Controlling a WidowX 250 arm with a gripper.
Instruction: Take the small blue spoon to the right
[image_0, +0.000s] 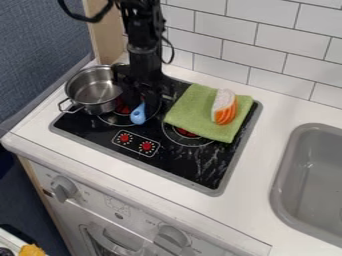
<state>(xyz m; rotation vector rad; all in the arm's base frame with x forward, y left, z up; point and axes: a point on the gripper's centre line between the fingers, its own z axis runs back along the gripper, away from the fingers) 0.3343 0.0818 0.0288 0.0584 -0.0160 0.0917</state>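
Jaws of the black gripper (139, 95): dark against dark, whether apart, together or clamped on the spoon cannot be told. Gripper hangs over the stove top (200, 172) at 11 o'clock from its centre, just beside the 3 o'clock side of the pot; contact with the pot cannot be told.

Clock positions below are from the stove top's centre, as seen in the camera view.

Item: small blue spoon (138, 114), at 11 o'clock, directly below the gripper, rounded blue end pointing toward 6 o'clock; other end hidden.

Item: steel pot (92, 90), two-handled, upright, at 10 o'clock.

Item: green cloth (194, 111), at 2 o'clock, laid flat.

Item: orange-and-white toy food piece (225, 106), on the cloth.

Item: control panel (135, 143), two red dials, at 8 o'clock.

Fixture: grey sink (288, 142), at 4 o'clock, set in the white counter (267, 112).
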